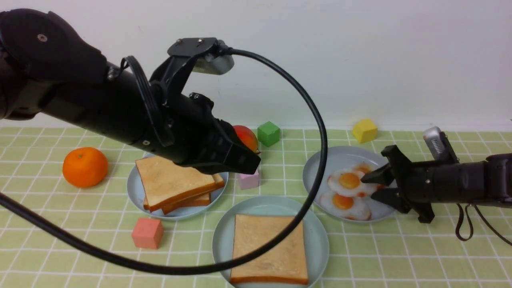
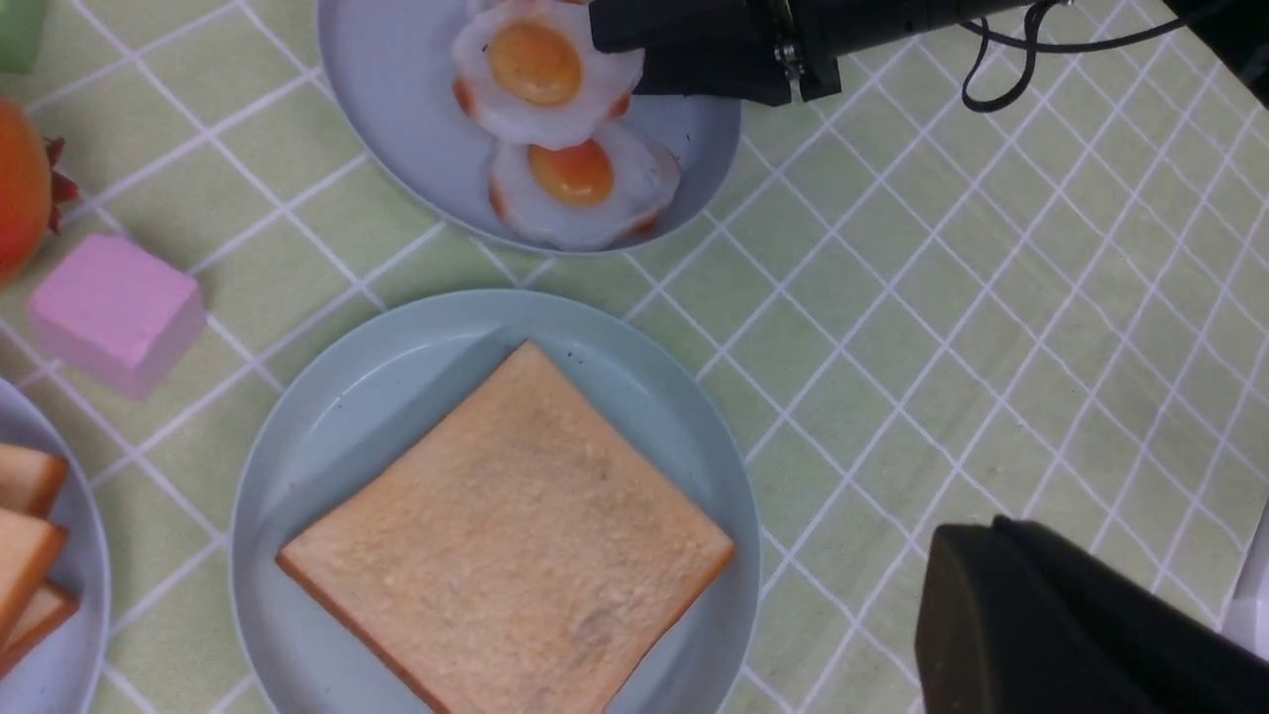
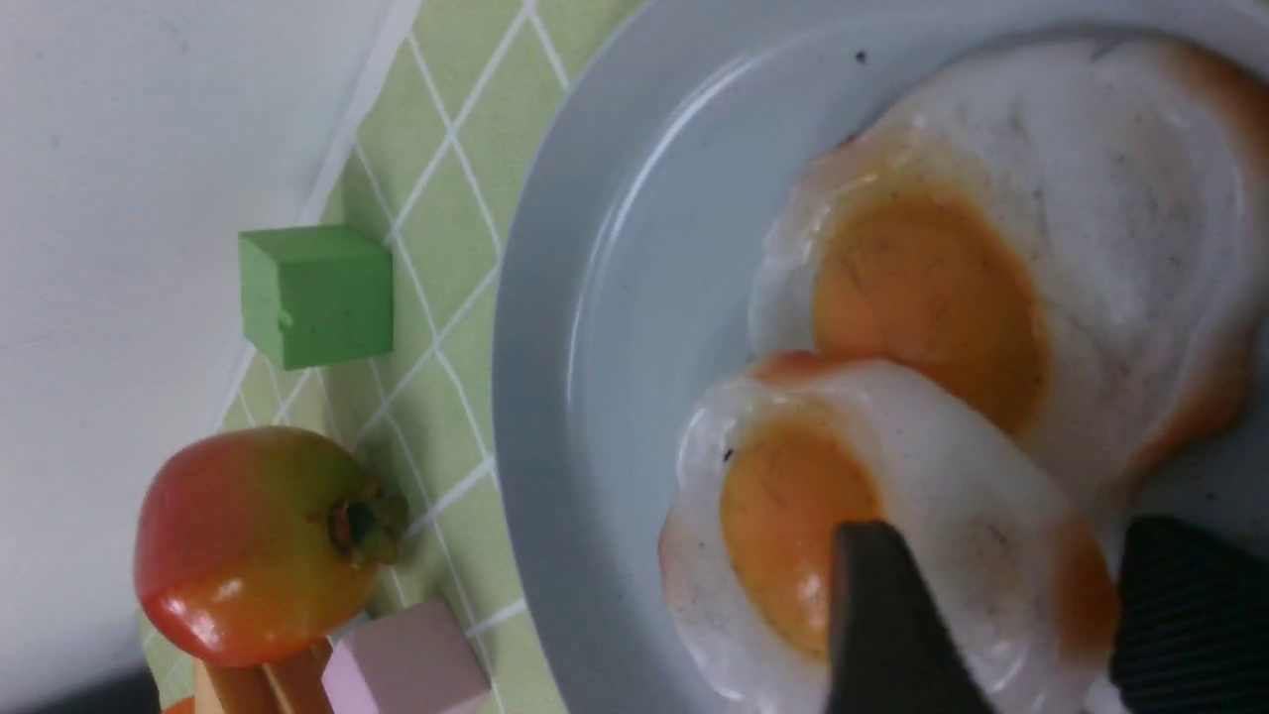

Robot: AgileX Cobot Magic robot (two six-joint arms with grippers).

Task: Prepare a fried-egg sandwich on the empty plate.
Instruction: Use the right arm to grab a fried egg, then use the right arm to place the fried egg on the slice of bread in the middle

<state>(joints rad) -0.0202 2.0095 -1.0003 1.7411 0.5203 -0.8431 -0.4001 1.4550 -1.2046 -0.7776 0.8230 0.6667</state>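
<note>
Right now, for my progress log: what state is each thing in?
Front plate: holds one toast slice, no egg.
Toast slice: lying flat.
Toast pile: stacked, slices askew.
Top egg: resting on lower egg, not lifted.
Left gripper: shut, empty.
Right gripper: open, straddling top egg's edge.

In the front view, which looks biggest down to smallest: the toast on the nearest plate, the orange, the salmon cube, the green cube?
1. toast
2. orange
3. salmon cube
4. green cube
The green cube sits farther back, so the two cubes may really be alike.
</note>
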